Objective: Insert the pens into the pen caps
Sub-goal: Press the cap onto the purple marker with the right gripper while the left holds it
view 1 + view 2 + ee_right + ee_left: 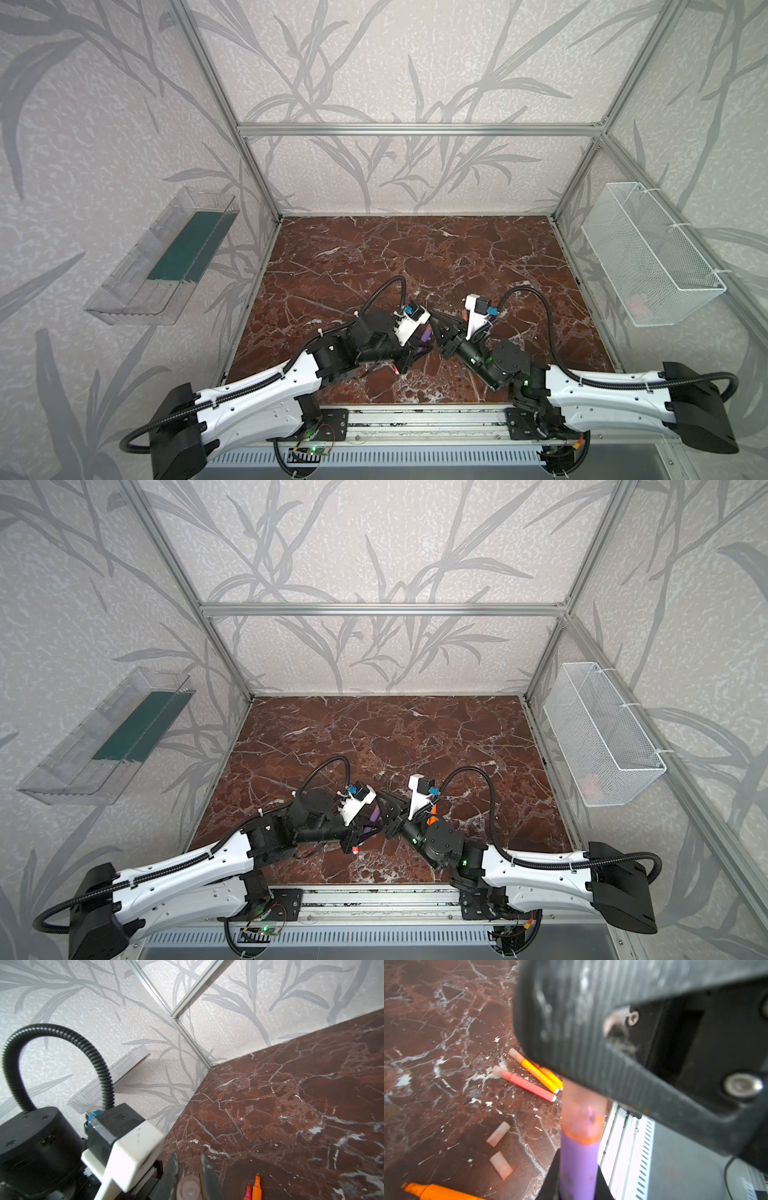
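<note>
The cap (582, 1118) sits on the purple pen (579, 1167)
My left gripper (577, 1185) is clamped on the pen's barrel; my right gripper (188, 1167) pinches the cap over its tip.

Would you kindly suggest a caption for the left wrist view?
Left gripper holds a purple pen, tip inside a cap; two loose caps and an uncapped orange pen lie on the table.

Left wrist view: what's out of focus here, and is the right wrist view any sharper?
Left wrist view: purple pen and its pen cap are blurred up close; the two loose caps behind read clearer. Right wrist view: that pen cap is soft, marble table crisp.
</note>
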`<state>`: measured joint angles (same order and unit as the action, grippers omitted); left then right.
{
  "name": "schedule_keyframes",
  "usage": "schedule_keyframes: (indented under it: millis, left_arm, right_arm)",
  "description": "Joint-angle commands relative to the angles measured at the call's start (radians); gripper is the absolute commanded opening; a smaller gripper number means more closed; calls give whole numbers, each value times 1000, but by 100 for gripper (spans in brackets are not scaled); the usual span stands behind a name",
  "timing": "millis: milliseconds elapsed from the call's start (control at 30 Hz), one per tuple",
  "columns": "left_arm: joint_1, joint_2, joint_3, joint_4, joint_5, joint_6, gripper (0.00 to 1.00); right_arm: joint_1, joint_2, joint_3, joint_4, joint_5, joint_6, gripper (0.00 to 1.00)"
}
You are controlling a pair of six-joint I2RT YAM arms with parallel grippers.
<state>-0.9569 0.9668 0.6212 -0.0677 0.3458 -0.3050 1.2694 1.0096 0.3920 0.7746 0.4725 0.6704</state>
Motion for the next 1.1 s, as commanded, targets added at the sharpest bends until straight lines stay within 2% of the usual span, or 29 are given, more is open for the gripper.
schedule_keyframes:
  millis: [0, 67, 133, 233, 300, 400, 500, 667, 900, 967, 1067]
  left_arm:
    - [113, -26, 45, 187, -290, -113, 0]
    - [111, -20, 46, 182, -342, -105, 0]
    - [103, -20, 53, 164, -404, -95, 0]
    - [63, -27, 60, 145, -545, -65, 0]
    - [50, -27, 70, 134, -578, -56, 0]
    - [49, -27, 67, 147, -530, -51, 0]
    - [47, -33, 51, 160, -476, -49, 0]
    - [39, -46, 17, 184, -345, -53, 0]
    - [12, -40, -6, 206, -288, -66, 0]
    - [2, -31, -11, 212, -289, -69, 0]
    - [-8, -23, -21, 231, -294, -76, 0]
  right_arm:
    - [99, 27, 6, -235, -105, -2, 0]
    - [117, 53, 83, -446, 3, 138, 0]
    - [120, 78, 144, -584, 44, 225, 0]
    - [192, 123, 263, -781, 188, 269, 0]
    - [203, 169, 325, -873, 223, 305, 0]
    - [203, 202, 291, -754, 245, 291, 0]
    - [204, 141, 225, -654, 274, 241, 0]
    - [202, 63, 187, -614, 304, 163, 0]
    - [171, 6, 160, -584, 300, 111, 0]
    - [161, -12, 155, -586, 298, 98, 3]
    - [147, -41, 142, -584, 289, 89, 13]
